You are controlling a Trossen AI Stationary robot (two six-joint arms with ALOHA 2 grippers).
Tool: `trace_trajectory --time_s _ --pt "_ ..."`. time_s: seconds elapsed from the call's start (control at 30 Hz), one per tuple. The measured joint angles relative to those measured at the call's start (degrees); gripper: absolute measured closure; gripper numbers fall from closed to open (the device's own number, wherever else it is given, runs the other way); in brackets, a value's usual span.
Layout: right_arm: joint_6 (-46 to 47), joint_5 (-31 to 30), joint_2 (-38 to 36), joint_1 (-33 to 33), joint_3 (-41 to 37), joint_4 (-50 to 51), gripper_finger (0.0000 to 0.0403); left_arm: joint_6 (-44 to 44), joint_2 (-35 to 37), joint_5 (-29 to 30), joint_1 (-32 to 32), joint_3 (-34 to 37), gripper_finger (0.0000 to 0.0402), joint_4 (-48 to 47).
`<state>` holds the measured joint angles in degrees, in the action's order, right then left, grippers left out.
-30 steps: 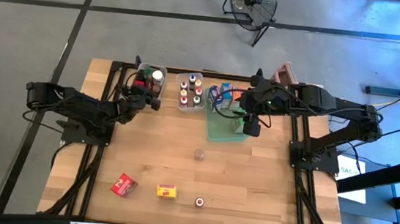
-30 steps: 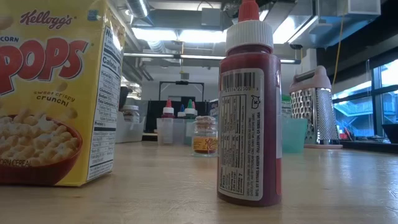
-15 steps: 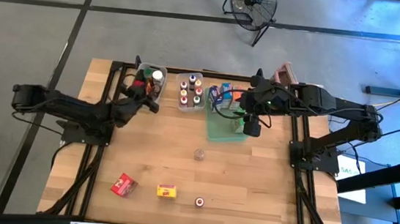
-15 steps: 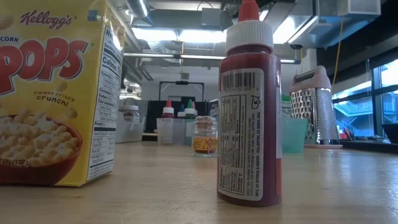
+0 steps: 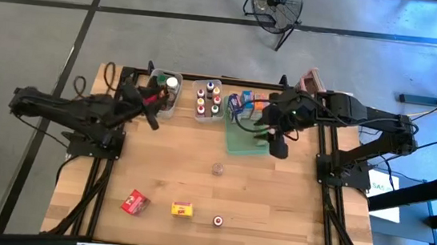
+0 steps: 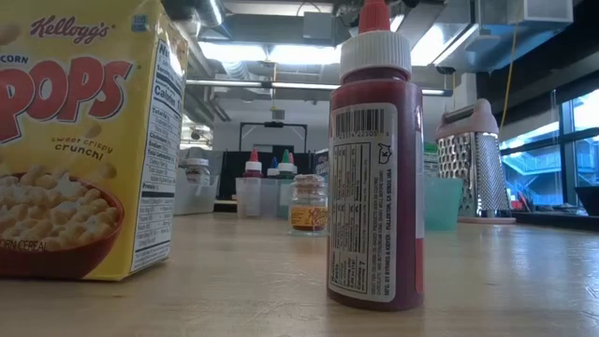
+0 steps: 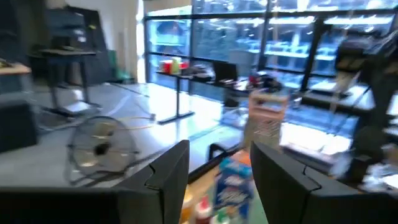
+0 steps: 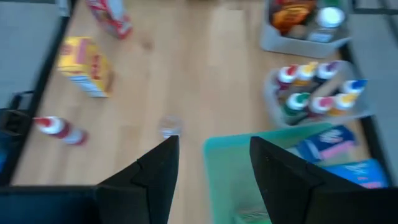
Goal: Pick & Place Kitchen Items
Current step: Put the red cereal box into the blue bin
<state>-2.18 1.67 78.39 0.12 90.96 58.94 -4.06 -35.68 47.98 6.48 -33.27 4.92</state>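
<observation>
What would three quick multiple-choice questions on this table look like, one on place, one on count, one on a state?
1. Where is the right tool?
A. Over the green tray
B. Over the red carton
C. Off the table

2. How many items lie loose along the table's near edge?
A. One
B. Three
C. Six

3. The right tool is:
A. Gripping a bottle
B. Shut
C. Open and empty

Answers: 1 A, it hangs over the green tray. 2 B, red carton, yellow carton, red bottle. 3 C, the right wrist view shows parted fingers, nothing between.
</observation>
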Motion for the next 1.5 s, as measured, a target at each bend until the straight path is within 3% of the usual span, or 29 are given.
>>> trace_trajectory --time_s 0.27,0.47,0.7,1.0,1.13,1.3,1.5 --pt "2.69 6.42 0.00 3.48 0.02 -0.22 0.0204 -11.64 -6.64 -4.26 7.84 -18.22 0.0249 -24.39" --pt "6.98 6.49 0.00 9.77 0.00 0.48 0.0204 -15.17 -17.74 -5.49 16.58 -30.37 0.0256 -36.06" --pt "13.83 2.61 -0.04 18.18 -2.02 -0.92 0.0204 -26.92 -31.08 -11.35 23.68 -43.08 0.0257 -48.91" --pt "23.85 -3.13 0.00 27.43 -9.28 -11.65 0.0204 -29.79 -38.47 -17.65 27.70 -44.82 0.0257 -48.42" --pt "28.46 -4.52 0.00 29.57 -10.32 -16.62 0.0204 -33.99 -38.19 -21.49 29.05 -44.82 0.0263 -48.66" --pt "30.06 -10.39 0.00 32.21 -10.98 -22.91 0.0204 -34.40 -36.33 -28.22 31.15 -44.82 0.0277 -48.91" --pt "31.59 -16.91 0.00 33.05 -11.56 -29.22 0.0204 -37.50 -35.40 -29.77 34.55 -44.82 0.0290 -48.19"
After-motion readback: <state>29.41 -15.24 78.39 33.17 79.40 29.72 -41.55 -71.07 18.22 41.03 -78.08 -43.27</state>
